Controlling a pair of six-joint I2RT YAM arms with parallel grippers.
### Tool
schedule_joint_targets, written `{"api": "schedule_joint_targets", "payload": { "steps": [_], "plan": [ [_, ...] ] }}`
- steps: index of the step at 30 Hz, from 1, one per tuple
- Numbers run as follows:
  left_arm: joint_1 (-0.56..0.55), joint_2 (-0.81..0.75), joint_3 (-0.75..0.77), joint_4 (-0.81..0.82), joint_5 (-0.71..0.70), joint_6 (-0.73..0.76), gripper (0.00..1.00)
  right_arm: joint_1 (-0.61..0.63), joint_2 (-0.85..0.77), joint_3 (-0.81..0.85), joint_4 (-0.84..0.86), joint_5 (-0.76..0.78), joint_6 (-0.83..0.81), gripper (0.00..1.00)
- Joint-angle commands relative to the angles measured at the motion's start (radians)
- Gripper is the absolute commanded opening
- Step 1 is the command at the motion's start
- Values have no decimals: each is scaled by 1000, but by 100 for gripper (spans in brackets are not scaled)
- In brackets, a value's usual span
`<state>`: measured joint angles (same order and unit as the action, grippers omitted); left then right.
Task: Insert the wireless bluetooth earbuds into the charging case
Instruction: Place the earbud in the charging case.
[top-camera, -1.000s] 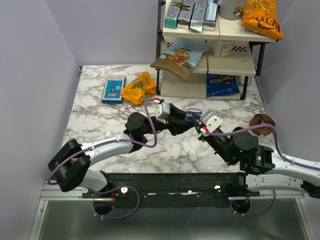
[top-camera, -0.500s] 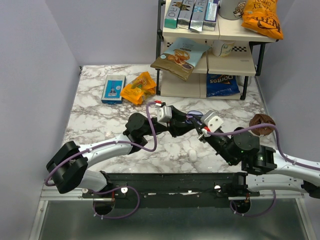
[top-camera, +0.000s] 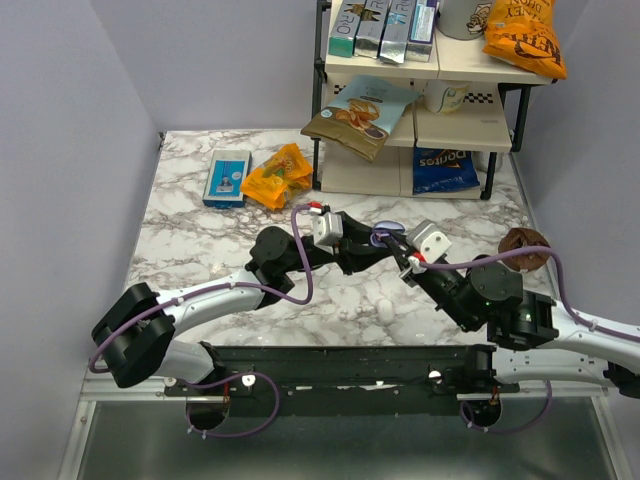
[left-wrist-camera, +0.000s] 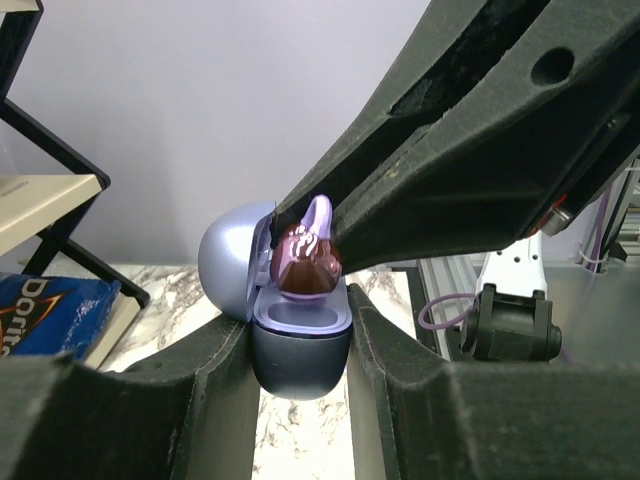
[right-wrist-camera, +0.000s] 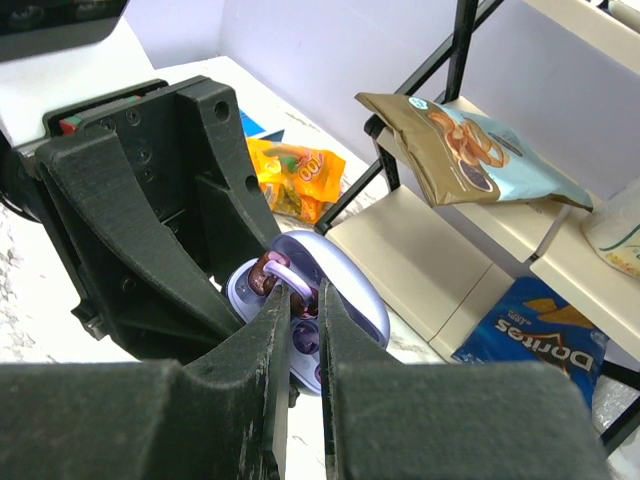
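1. Above the middle of the marble tabletop (top-camera: 190, 240), the two arms meet tip to tip, well clear of the surface.
2. The left jaws are closed on the charging case (left-wrist-camera: 300, 360). One black finger (left-wrist-camera: 205, 390) presses each side of its dark blue-lilac base, and the case sits upright between them.
3. The case's lid (left-wrist-camera: 230, 265) is hinged open and stands back on the left in the left wrist view, baring the pale lilac well.
4. The right jaws are drawn almost together, and their fingers (right-wrist-camera: 260, 350) pinch a single earbud (left-wrist-camera: 305, 265). It is a glossy purple-brown bud with a lilac fin on top.
5. That earbud sits at the mouth of the open case, directly over the well and close against the inside of the lid. Whether it is seated or only touching the rim cannot be told.
6. In the right wrist view, darker shapes lie in the well beneath the fingertips. It is unclear whether they are a second bud.
7. Behind the arms, a shelf rack (top-camera: 365, 172) carries snack bags, among them a tan chip bag (top-camera: 360, 112) and a blue Doritos bag (top-camera: 445, 168).
8. An orange packet (top-camera: 277, 175) and a blue box (top-camera: 227, 177) lie on the far left of the tabletop, well apart from the case.
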<state>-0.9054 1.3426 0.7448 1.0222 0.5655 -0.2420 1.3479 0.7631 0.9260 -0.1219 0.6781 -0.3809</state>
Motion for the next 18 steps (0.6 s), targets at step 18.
{"api": "schedule_joint_targets", "payload": {
  "steps": [18],
  "plan": [
    [-6, -37, -4, 22, -15, 43, 0, -1, 36, 50, -160, -72, 46, 1]
  ]
}}
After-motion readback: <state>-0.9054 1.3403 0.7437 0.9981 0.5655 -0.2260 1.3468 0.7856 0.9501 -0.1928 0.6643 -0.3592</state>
